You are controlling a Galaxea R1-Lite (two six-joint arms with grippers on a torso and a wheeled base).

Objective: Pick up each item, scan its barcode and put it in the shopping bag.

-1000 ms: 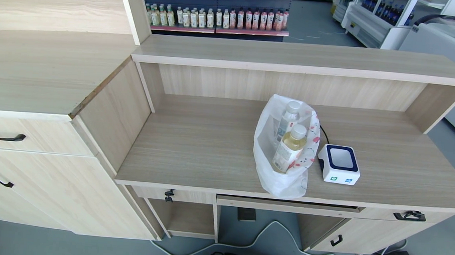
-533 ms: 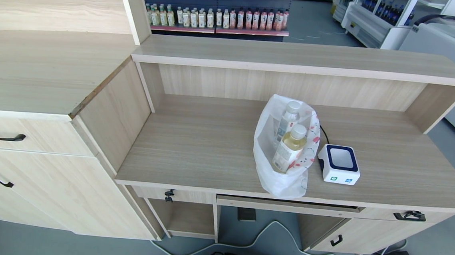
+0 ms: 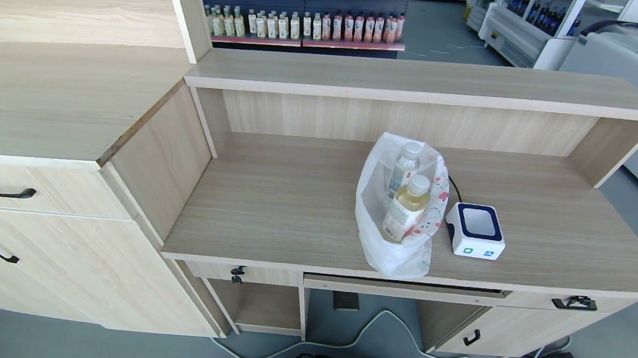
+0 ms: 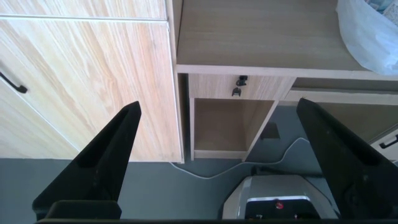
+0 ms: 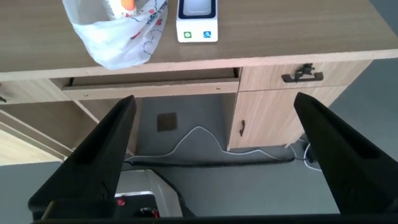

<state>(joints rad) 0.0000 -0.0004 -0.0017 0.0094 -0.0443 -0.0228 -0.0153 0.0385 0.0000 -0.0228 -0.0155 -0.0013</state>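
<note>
A white shopping bag (image 3: pixel 395 246) with a red pattern stands near the counter's front edge, mouth open upward. Inside it stand two bottles: one with yellow liquid and a white cap (image 3: pixel 407 207), and a clear one (image 3: pixel 403 165) behind it. Just right of the bag sits the white barcode scanner (image 3: pixel 475 230) with a dark-framed window. My left gripper (image 4: pixel 217 155) hangs open above the level of the counter's front edge, over the floor, with nothing between its fingers. My right gripper (image 5: pixel 217 155) is open too, high in front of the counter, with the bag (image 5: pixel 118 37) and scanner (image 5: pixel 197 18) beyond it.
The wooden counter (image 3: pixel 294 211) has a raised back shelf (image 3: pixel 416 79) and a taller cabinet (image 3: pixel 66 99) to the left. Drawers with black handles (image 3: pixel 574 302) sit under the front edge. Cables (image 3: pixel 375 340) run over the floor below.
</note>
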